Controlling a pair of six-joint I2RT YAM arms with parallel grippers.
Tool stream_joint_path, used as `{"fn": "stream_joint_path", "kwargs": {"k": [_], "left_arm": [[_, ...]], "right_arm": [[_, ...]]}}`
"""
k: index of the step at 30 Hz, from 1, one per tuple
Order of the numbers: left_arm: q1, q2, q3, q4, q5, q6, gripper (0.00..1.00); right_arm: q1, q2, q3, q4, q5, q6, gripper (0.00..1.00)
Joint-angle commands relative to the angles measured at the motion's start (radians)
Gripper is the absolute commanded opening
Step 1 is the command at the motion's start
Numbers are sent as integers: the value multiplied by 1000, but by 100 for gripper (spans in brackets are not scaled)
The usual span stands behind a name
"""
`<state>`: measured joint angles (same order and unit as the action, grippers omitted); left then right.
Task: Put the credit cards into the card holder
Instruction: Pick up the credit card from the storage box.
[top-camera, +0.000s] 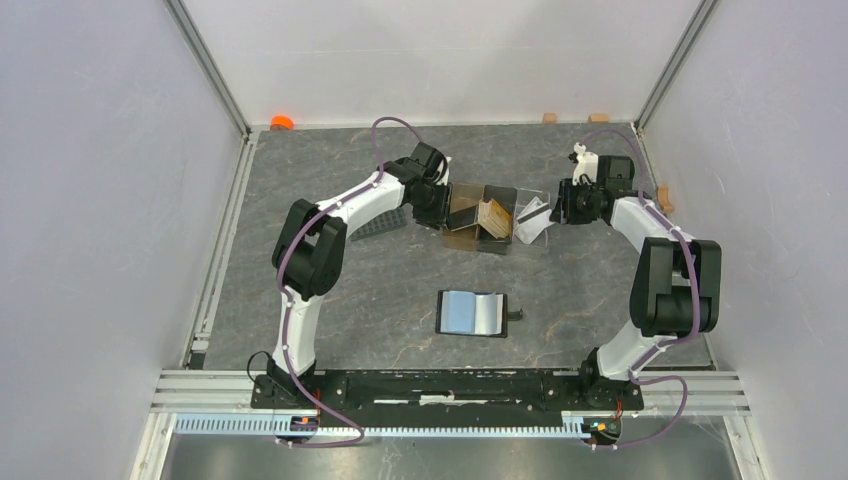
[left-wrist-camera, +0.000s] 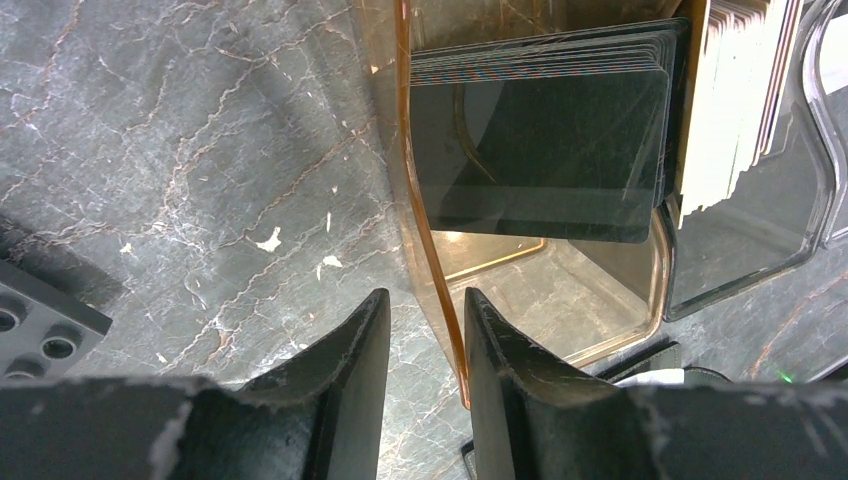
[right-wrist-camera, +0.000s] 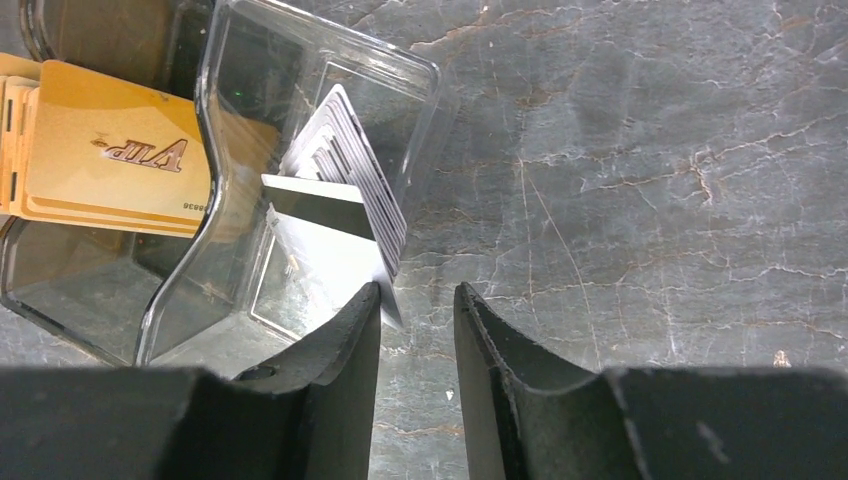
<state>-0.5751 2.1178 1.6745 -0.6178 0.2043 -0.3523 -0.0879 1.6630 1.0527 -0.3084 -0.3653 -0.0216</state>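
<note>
Left gripper (left-wrist-camera: 425, 297): jaws narrowly apart, astride the upright amber wall of the brown translucent box (left-wrist-camera: 404, 95), wall close to one finger, a sliver of gap beside the other. Inside that box, a leaning stack of dark-faced credit cards (left-wrist-camera: 540, 150).

Right gripper (right-wrist-camera: 417, 290): jaws narrowly apart, low over the marbled table (right-wrist-camera: 650, 200) just beside the clear tray (right-wrist-camera: 225, 120). Corner of a striped whitish card (right-wrist-camera: 345, 170), one of several leaning in that tray, at the tip of one finger; contact not discernible. Tan-orange cards (right-wrist-camera: 110, 160) upright in the neighbouring smoky tray (right-wrist-camera: 70, 290).

Card holder (top-camera: 472, 312): flat and open, pale blue-grey inside upward, nearer the arm bases, well apart from both grippers, strap tab on its right
</note>
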Motion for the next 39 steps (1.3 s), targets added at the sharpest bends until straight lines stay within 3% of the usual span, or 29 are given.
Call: {"fn": "stream_joint_path", "kwargs": {"k": [1,7,14,22,26,31,36,39], "left_arm": [[7,-10,22,-43,-46,69,39],[7,-6,30,-52,-48,72,39],[6,-15,30,-53,-57,72,39],[7,-34,28,-52,-71,73,42],[7,-65,28,-52,-104,86,53],[8,-161,19,-54,-160,106,76],[8,-346,-49,-24,-81,128,81],[7,-508,-172,34,25,134,81]], "right_arm": [[-10,-13,22,24,-38,-12,35],[-10,4,20,22,-99,-16,20],[-11,-46,26,-38,-41,-12,6],[-12,-163,31,-86,-15,-6,1],[-12,-222,34,-112,-35,-5,0],[2,-314,30,-137,-81,14,0],[107,-400,2,-124,-152,70,0],[202,-450,-33,-109,-196,93,0]]}}
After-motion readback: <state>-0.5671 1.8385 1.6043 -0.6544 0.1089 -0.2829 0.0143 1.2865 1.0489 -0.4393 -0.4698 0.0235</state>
